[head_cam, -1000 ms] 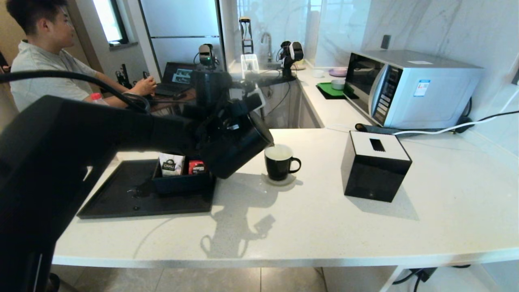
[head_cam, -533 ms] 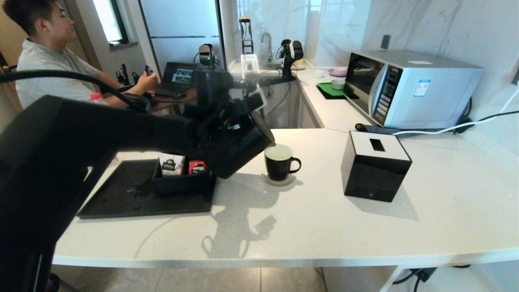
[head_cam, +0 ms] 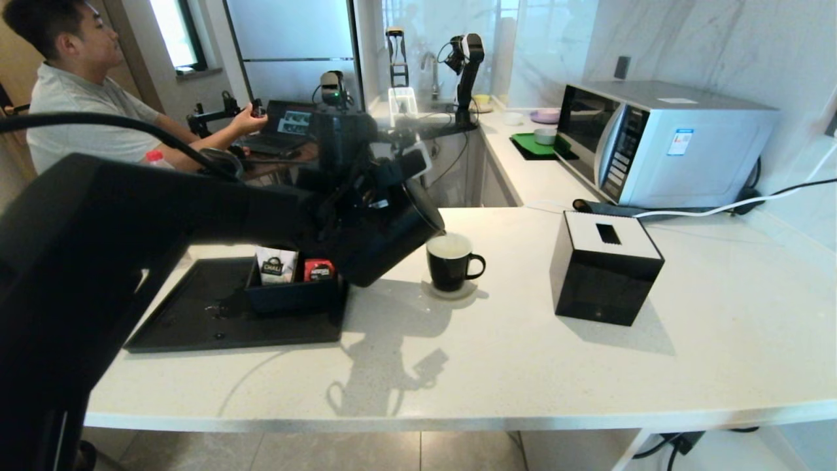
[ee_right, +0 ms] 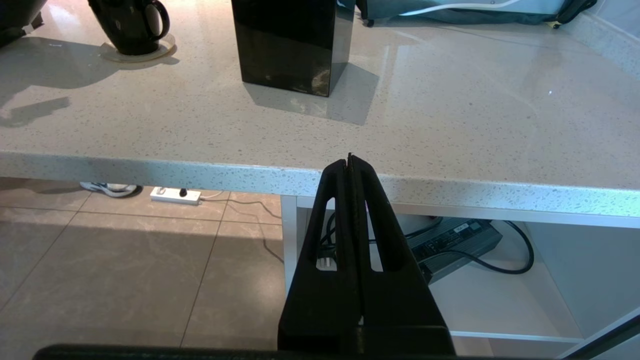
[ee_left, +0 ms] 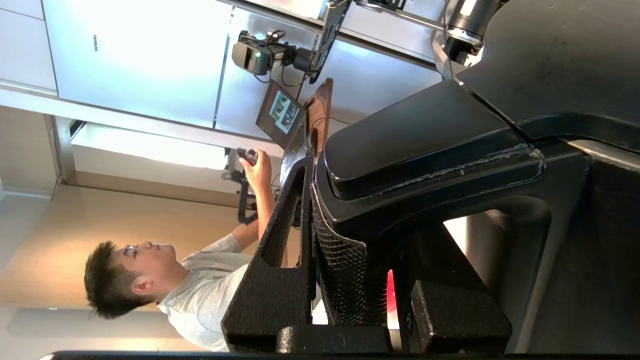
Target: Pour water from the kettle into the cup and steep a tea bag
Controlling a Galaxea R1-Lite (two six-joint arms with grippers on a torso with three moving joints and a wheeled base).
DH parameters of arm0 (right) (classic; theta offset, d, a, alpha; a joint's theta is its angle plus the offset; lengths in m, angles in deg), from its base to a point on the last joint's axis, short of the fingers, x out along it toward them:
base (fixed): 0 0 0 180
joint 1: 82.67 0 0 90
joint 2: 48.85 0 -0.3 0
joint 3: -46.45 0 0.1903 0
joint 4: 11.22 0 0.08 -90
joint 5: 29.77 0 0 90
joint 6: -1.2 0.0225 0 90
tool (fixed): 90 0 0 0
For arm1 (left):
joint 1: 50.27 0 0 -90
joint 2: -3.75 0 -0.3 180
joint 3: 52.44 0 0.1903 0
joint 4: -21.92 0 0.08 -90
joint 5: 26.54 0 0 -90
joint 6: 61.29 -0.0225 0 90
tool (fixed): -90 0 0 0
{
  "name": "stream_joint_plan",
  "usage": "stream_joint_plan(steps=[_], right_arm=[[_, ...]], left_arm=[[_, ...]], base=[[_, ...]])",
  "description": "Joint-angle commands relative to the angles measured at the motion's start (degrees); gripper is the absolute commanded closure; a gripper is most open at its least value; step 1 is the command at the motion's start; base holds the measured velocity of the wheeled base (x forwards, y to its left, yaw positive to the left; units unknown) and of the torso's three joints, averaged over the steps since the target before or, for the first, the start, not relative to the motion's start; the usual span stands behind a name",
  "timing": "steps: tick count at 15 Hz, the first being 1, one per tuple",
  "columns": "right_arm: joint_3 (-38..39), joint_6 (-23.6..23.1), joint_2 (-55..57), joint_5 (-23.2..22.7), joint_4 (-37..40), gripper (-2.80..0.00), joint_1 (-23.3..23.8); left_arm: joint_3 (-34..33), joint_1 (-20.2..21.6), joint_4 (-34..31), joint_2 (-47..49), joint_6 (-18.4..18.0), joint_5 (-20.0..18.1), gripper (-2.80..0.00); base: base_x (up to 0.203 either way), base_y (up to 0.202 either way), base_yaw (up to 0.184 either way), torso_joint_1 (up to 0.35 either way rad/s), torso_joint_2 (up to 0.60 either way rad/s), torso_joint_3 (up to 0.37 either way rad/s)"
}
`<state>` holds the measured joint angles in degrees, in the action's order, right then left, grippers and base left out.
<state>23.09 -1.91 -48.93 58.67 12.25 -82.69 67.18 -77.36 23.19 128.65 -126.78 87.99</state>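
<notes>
2 sachets (head_cam: 291, 268) stand boxed behind the tilted kettle (head_cam: 382, 239).

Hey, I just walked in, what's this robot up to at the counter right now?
It is pouring from the kettle into the cup. The left gripper is clamped on the kettle's handle and holds it tilted, spout just over the cup's rim. The cup stands on a coaster beside a black tray. A holder on the tray contains wrapped sachets. The right gripper hangs shut below the counter edge, idle. No tea bag is in the cup that I can see.
</notes>
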Motion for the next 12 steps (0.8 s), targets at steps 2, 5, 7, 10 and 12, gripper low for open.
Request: stream_joint_plan(steps=[2, 5, 7, 10, 12], right_arm=[[0.0, -0.06, 0.07, -0.02, -0.01, 0.0, -0.05], [0.0, -0.06, 0.07, -0.02, -0.01, 0.0, -0.03], [0.0, -0.06, 0.07, -0.02, -0.01, 0.0, 0.02], [0.0, -0.06, 0.07, -0.02, -0.01, 0.0, -0.01], [0.0, -0.06, 0.07, -0.02, -0.01, 0.0, -0.05]], left_arm=[[-0.02, 0.02, 0.32, -0.09, -0.25, 0.08, 0.0], [-0.19, 0.02, 0.41, -0.09, -0.34, 0.08, 0.0], [-0.19, 0.02, 0.59, 0.0, -0.25, 0.08, 0.0], [-0.19, 0.01, 0.77, 0.0, 0.28, 0.08, 0.0], [-0.2, 0.02, 0.85, -0.11, 1.49, 0.08, 0.0]], base=[[0.0, 0.0, 0.0, 0.0, 0.0, 0.0], [0.0, 0.0, 0.0, 0.0, 0.0, 0.0], [0.0, 0.0, 0.0, 0.0, 0.0, 0.0], [0.0, 0.0, 0.0, 0.0, 0.0, 0.0], [0.0, 0.0, 0.0, 0.0, 0.0, 0.0]])
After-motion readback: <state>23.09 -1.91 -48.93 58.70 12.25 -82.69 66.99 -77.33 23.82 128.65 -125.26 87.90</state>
